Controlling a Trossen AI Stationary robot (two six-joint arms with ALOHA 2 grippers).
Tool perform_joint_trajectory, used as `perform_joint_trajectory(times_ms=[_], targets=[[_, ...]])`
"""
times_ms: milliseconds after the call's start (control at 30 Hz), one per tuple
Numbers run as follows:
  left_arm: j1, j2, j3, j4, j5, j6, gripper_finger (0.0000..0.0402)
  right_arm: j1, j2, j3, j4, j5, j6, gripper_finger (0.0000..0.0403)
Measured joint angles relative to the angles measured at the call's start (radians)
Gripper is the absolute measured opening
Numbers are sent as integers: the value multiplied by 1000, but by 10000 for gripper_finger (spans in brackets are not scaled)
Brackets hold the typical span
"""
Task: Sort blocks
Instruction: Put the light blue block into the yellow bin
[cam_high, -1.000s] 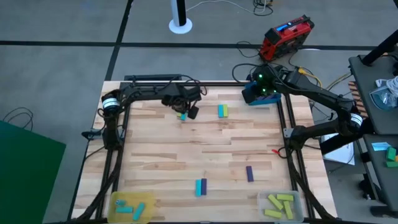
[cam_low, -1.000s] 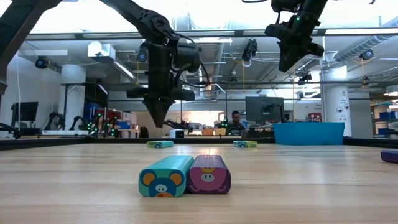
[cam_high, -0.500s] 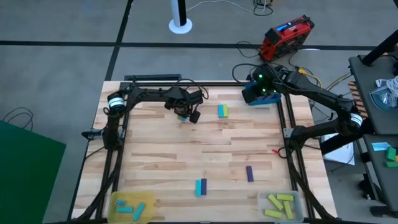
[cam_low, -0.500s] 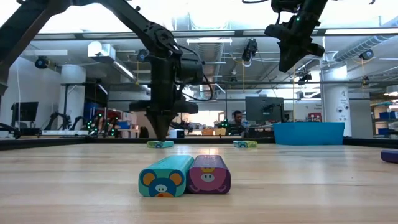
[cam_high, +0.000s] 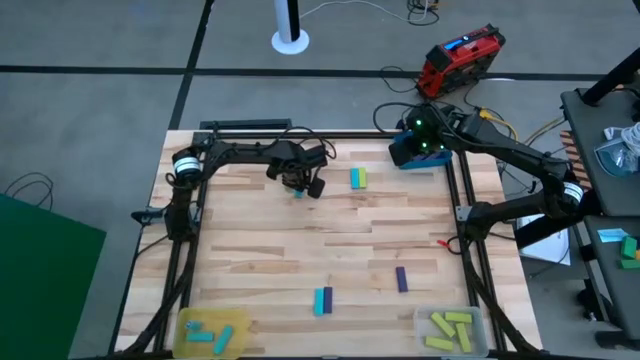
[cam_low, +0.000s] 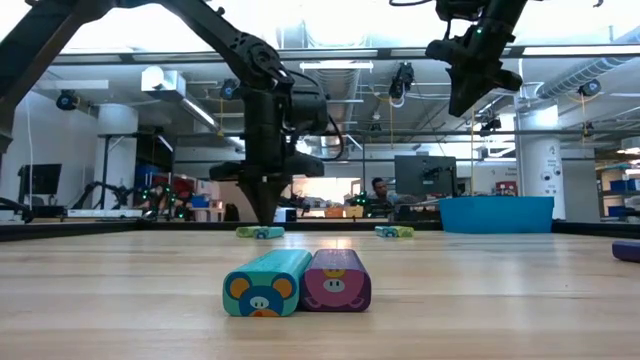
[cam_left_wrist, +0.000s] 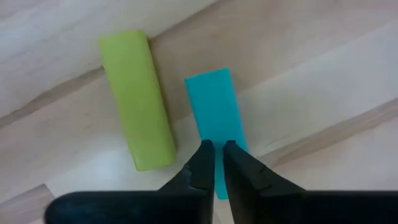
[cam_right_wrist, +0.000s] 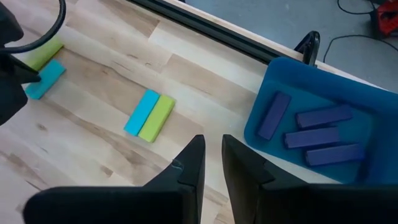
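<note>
A cyan block (cam_left_wrist: 214, 118) and a yellow-green block (cam_left_wrist: 137, 99) lie flat on the table at the far left, splayed slightly apart. My left gripper (cam_left_wrist: 218, 149) points down over the cyan block's end, fingers shut; the low view shows its tip (cam_low: 264, 221) just above the blocks (cam_low: 258, 232). My right gripper (cam_right_wrist: 213, 149) hangs high over the far right, shut on nothing, beside the blue tray (cam_right_wrist: 273, 78) with purple blocks (cam_right_wrist: 317, 134). More blocks lie on the table: a cyan and yellow-green pair (cam_high: 357, 178), a cyan and purple pair (cam_high: 322, 300), and a single purple one (cam_high: 401, 279). My left gripper comes from above, pointing down, with its shut fingertips (cam_left_wrist: 205, 152) over the end of the cyan block (cam_left_wrist: 219, 127) that is nearer the wrist camera. The block lies flat on the table. Whether the tips touch it, I cannot tell.
A yellow tray (cam_high: 238, 342) holding cyan blocks sits at the near left corner, and a clear tray (cam_high: 482, 322) holding yellow-green blocks at the near right. A black frame (cam_high: 190, 260) runs along the table's sides. The middle of the table is bare wood.
My left gripper has come down toward the cyan and yellow-green blocks and shifted a little toward the table's right edge, staying pointed down. My right arm has kept still.
</note>
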Motion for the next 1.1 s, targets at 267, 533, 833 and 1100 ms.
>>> perform_joint_trajectory(times_ms=[267, 533, 833, 1100], targets=[[-2, -1, 0, 0, 2, -3, 100, 0, 21, 0, 0, 0, 0, 43], [-2, -1, 0, 21, -13, 12, 162, 0, 34, 0, 1, -1, 0, 43], [-5, 12, 0, 60, -6, 2, 165, 0, 35, 0, 4, -1, 0, 43], [-14, 73, 5, 61, 0, 1, 157, 0, 35, 0, 4, -1, 0, 43]])
